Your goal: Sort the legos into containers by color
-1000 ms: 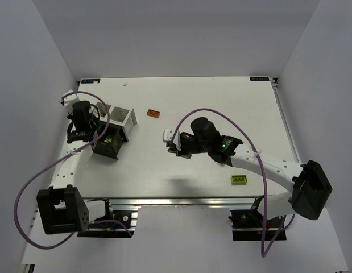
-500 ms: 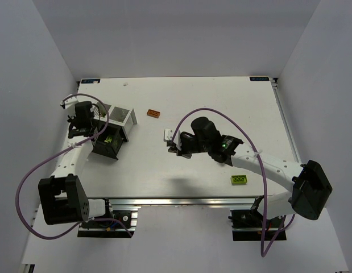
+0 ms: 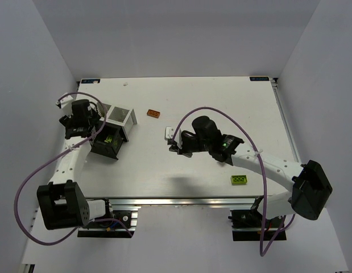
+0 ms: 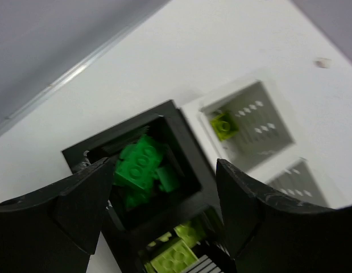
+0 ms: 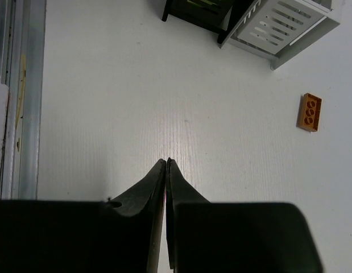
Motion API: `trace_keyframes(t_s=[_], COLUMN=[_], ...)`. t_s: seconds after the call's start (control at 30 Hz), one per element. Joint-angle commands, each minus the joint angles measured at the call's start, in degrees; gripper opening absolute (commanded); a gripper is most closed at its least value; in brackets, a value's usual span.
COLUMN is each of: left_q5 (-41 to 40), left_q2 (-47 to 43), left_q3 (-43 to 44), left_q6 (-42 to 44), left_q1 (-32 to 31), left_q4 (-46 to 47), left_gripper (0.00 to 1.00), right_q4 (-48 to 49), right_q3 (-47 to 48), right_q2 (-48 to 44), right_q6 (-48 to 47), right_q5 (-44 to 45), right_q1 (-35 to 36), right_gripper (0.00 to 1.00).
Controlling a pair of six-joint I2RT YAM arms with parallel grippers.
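Room: plain pale grey walls (image 3: 176, 40) stand close round the table on the left, far and right sides, bare and evenly lit.
Table: white, matt and flat (image 3: 221, 102), with a fine grain showing in the right wrist view and one soft shadow to the right of the black container.
Rail: a silver metal rail (image 3: 181, 200) runs along the table's near edge, on the near side of the black container.
Right arm: white links (image 3: 266, 165) under a looping purple cable (image 3: 204, 111), reaching toward the black container but ending well short of it.
Left arm: it rises (image 3: 67, 162) from the near left corner, its wrist just left of the black container.
Black container: square and open-topped (image 3: 104, 147), at the table's left side.
White container: slotted walls (image 3: 120, 118), right against the black container's far right side.
Left tool: its fingers are spread wide with nothing between them (image 4: 164, 165), and it hangs over the black container's opening.
Right tool: its fingers are pressed tip to tip on nothing (image 5: 166, 164), over bare table well right of the black container.
Dark green bricks: piled (image 4: 140, 165) inside the black container.
Lime bricks: a few (image 4: 173, 255) show at the black container's near edge; I cannot tell whether they share its compartment.
Boxed lime brick: one (image 4: 223, 124) lies in a corner of the white container, just beyond the black container.
Loose lime brick: on the table (image 3: 239, 180), far right of the black container, near the rail.
Orange brick: on the table (image 3: 153, 113), right of the black container and apart from both boxes.
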Motion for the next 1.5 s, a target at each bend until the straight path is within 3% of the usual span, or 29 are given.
trace_keyframes(t_s=[0.0,0.1,0.13,0.2,0.23,0.3,0.37,0.53,0.7,0.8,0.87,0.97,1.0,1.03,1.17,1.3,1.47], left_q5=[8.0,24.3,28.6,40.7,43.6,49.6,58.4,64.8,65.8,66.4,64.1,61.3,59.6,59.1,59.0,59.5,59.7], left_q2=[-7.5,-14.7,-16.1,-17.7,-17.6,-15.7,-10.9,-2.3,-0.2,-2.9,-4.6,-8.4,-9.1,-10.4,-11.6,-11.4,-12.1], left_q3=[-0.7,-5.9,-7.1,-9.6,-9.8,-8.7,-7.6,-1.5,-1.5,-5.5,-6.2,-7.2,-7.2,-7.2,-7.7,-7.7,-7.6], left_q6=[-0.5,1.9,2.2,1.7,0.2,-1.2,-3.8,-4.4,-4.4,-5.9,-5.5,-5.0,-4.6,-4.3,-4.7,-5.1,-5.2], left_q1=[0.3,0.2,0.2,-0.2,-0.5,-2.0,-4.4,-9.5,-9.9,-9.9,-10.0,-9.9,-9.9,-10.0,-10.0,-10.0,-9.8], left_q4=[2.9,11.5,15.7,20.5,23.2,25.6,30.4,33.8,34.0,38.3,36.0,34.0,33.4,32.6,33.1,33.1,33.1], left_gripper=[0.82,0.82,0.82,0.86,0.89,0.98,0.98,0.98,0.98,0.98,0.98,0.98,0.98,0.98,0.98,0.98,0.98], right_q4=[1.3,1.7,1.9,3.4,3.9,7.3,9.6,5.7,-3.4,-17.0,-24.4,-20.4,-16.6,-13.7,-7.6,-5.5,-7.7], right_q3=[1.0,1.3,1.2,0.9,0.8,0.4,0.2,2.5,6.3,13.1,16.2,11.9,9.6,7.5,0.6,0.6,0.9], right_q2=[-1.2,-1.9,-2.6,-3.5,-4.4,-5.2,-5.3,-4.0,-3.3,-0.4,0.8,0.8,0.1,-0.1,1.2,6.4,11.2], right_q6=[0.2,0.4,1.2,3.0,5.9,9.9,19.9,22.9,16.7,11.8,10.0,11.9,15.5,24.9,37.2,39.7,42.0], right_q5=[-0.1,0.5,0.6,0.8,0.8,1.2,3.6,0.0,2.4,2.2,3.8,10.9,15.8,17.2,22.4,35.2,37.5], right_q1=[-0.9,-2.3,-4.0,-6.5,-9.7,-13.8,-20.6,-31.2,-31.4,-31.2,-30.8,-30.7,-30.7,-30.8,-28.8,-27.9,-27.8], right_gripper=[0.09,0.19,0.27,0.86,0.89,0.89,0.89,0.88,0.72,0.66,0.63,0.66,0.70,0.72,0.79,0.85,0.83])
